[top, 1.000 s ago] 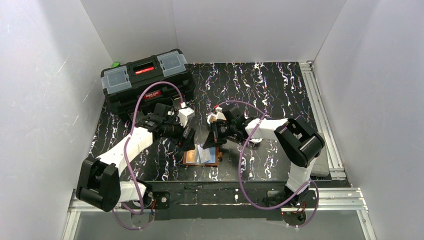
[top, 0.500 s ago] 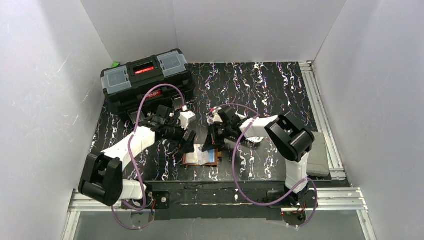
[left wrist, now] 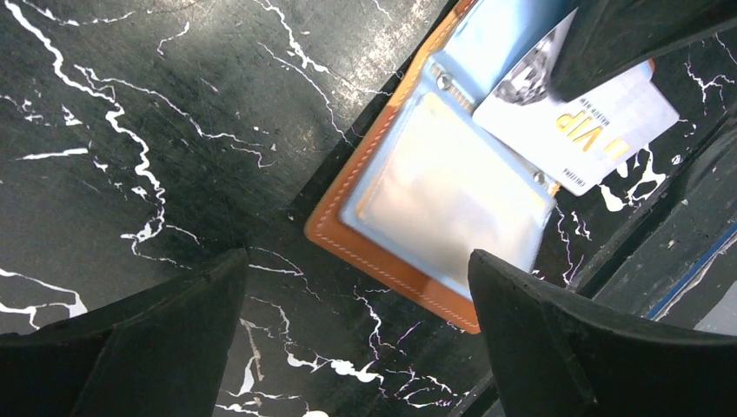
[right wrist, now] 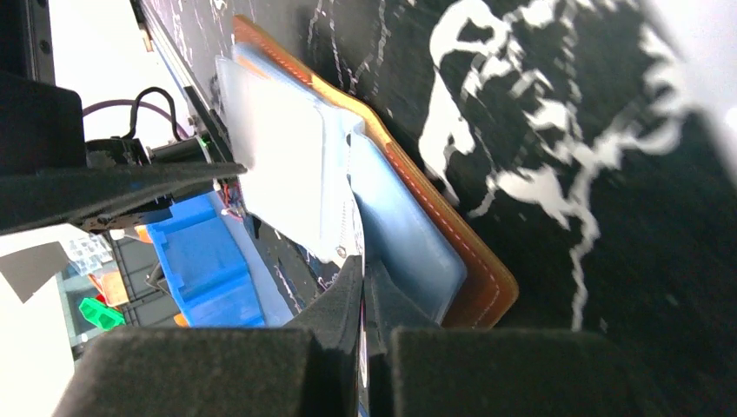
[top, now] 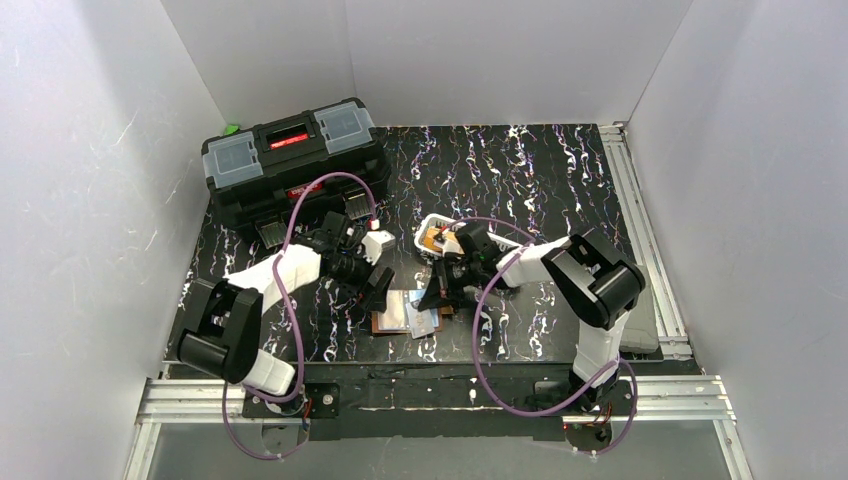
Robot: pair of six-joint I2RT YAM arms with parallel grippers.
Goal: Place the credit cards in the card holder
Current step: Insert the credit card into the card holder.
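- Card holder [top: 405, 316] lies open on the table [top: 540, 180], near the front edge, with its clear sleeves facing up.
- Your right gripper [top: 438, 296] is pinched tight on a white card [left wrist: 600, 130], and that card overlaps the holder's sleeves.
- Your left gripper [top: 378, 290] hovers just beside the holder, jaws wide apart, nothing between them.

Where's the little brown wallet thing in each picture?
Top external: the card holder lies open on the table, near its front edge, in the middle.
Left wrist: card holder right of centre, clear sleeves facing up.
Right wrist: card holder slants from top left to centre.
Shared landmark: the black, white-veined table beneath it.
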